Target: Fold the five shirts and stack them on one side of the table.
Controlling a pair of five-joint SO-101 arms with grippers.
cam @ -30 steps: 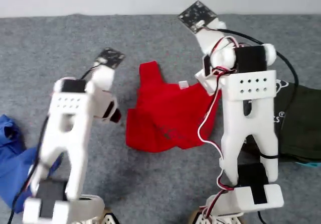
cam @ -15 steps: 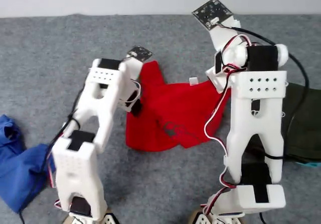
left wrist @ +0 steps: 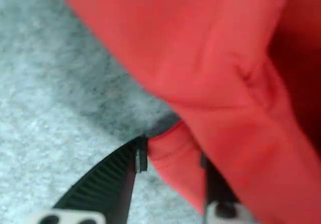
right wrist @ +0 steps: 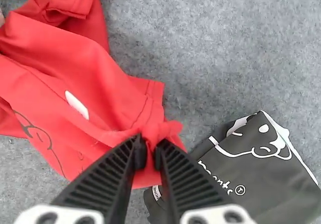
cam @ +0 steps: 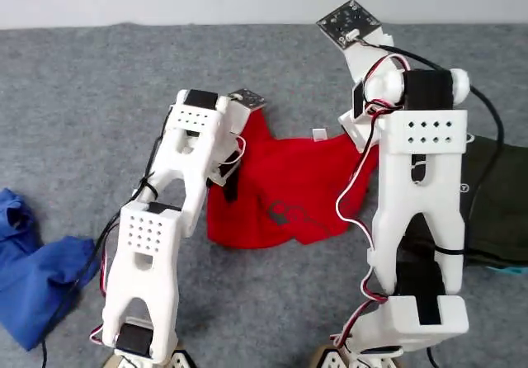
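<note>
Shirts lie in three places on the grey tabletop (cam: 82,79). The red shirt (cam: 280,195) is spread out and rumpled near the middle, between our two arms. A small white label (cam: 319,134) shows at its far edge and a faint printed outline faces up.

Our left gripper (left wrist: 170,169) sits at the red shirt's left edge. Its jaws stand a little apart, and a fold of the red hem fills the gap between them, low over the grey surface. We cannot tell whether the pads press on the cloth.

Our right gripper (right wrist: 148,146) is at the shirt's right side. Its jaws are pinched narrow on a small bunch of red fabric gathered at the fingertips, and the rest of the shirt trails away from that bunch across the tabletop.

The dark shirt (cam: 495,195) lies against the right edge of the tabletop, just beside the pinched red corner. Its white print faces up, and in the high view our right arm partly covers it. A sliver of teal cloth (cam: 510,270) shows at the dark shirt's near side, by the right edge.

The blue shirt (cam: 33,269) is heaped at the near left corner, well apart from the red one.
</note>
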